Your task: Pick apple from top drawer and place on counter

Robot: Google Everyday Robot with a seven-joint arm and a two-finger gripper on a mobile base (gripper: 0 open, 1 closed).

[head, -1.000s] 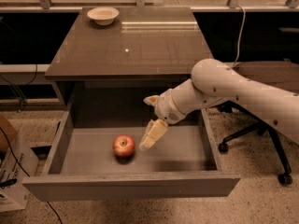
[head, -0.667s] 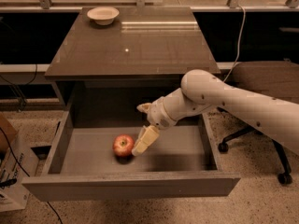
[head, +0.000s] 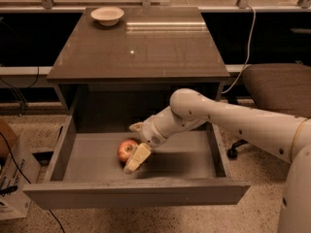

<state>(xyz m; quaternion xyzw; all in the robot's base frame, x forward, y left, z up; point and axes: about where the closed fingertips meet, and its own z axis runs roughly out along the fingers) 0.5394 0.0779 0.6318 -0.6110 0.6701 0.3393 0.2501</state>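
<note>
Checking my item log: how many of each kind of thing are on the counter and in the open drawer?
Apple: 1, in the drawer, gripper right beside it, fingers open
Bowl: 1, on the counter
Total: 2

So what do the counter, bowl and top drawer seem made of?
The counter: glossy laminate or coated wood; it mirrors lights. The bowl: cream, maybe glazed ceramic. The top drawer: matte grey board, no glare. The gripper, inside the drawer, is open around the apple.
</note>
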